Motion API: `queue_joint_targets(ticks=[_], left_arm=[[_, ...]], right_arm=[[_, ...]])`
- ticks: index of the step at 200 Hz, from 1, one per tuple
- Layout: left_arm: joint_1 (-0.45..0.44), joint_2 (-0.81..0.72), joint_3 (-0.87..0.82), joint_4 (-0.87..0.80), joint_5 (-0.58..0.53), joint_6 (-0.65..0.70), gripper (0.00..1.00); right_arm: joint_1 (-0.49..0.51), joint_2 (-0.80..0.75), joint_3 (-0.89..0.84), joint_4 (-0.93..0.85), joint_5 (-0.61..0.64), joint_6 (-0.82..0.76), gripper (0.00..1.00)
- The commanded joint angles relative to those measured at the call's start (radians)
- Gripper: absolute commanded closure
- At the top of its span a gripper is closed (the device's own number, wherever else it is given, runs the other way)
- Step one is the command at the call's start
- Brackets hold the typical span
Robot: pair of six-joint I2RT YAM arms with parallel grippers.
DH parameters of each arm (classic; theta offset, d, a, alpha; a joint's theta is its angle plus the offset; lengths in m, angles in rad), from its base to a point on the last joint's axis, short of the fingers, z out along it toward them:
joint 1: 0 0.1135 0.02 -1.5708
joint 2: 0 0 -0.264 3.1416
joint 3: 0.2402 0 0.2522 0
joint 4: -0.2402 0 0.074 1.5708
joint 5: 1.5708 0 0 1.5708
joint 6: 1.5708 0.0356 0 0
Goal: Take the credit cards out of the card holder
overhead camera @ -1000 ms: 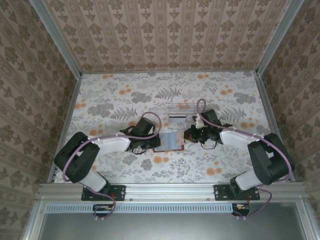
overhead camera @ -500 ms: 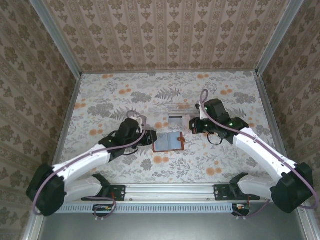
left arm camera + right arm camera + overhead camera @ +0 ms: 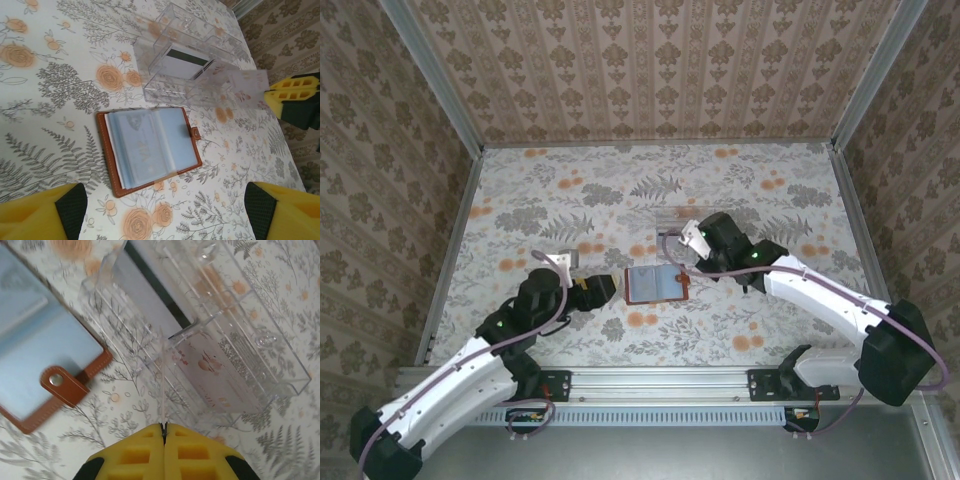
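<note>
Brown leather folding card holder (image 3: pixel 147 150) lies open — left hand (image 3: pixel 165 212) spread wide near it, right hand (image 3: pixel 164 432) pinching a pale translucent plastic card (image 3: pixel 245 87) at the clear plastic tray (image 3: pixel 150 55).

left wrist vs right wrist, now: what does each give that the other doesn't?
Left wrist: the whole card holder lying open, the left gripper open wide before it, the flat face of the held card.
Right wrist: the right gripper shut on that card, seen edge-on, and print on a pale card lying in the clear tray.
Both: the tray, the dark-striped card inside it, the holder's clasp.
</note>
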Motion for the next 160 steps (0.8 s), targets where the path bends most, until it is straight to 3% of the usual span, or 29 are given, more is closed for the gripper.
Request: queue_joint_targets(ticks=[1, 34, 82, 116, 160], left_arm=[[0.008, -0.052, -0.022, -0.042, -0.031, -0.014, 0.15], [0.009, -0.097, -0.04, -0.067, -0.036, -0.016, 0.15], [0.008, -0.159, -0.066, -0.09, -0.048, -0.025, 0.14], [0.01, -0.161, -0.069, -0.088, -0.057, -0.022, 0.14], [0.014, -0.158, -0.067, -0.093, -0.059, -0.02, 0.15]], right_arm=[[0.004, 0.0, -0.053, 0.124, 0.028, -0.276, 1.0], [-0.034, -0.017, -0.136, 0.227, -0.061, -0.498, 1.0], [-0.176, -0.019, -0.109, 0.204, -0.146, -0.612, 1.0], [-0.212, 0.002, -0.121, 0.205, -0.137, -0.725, 1.0], [-0.226, 0.035, -0.099, 0.227, -0.142, -0.755, 1.0]])
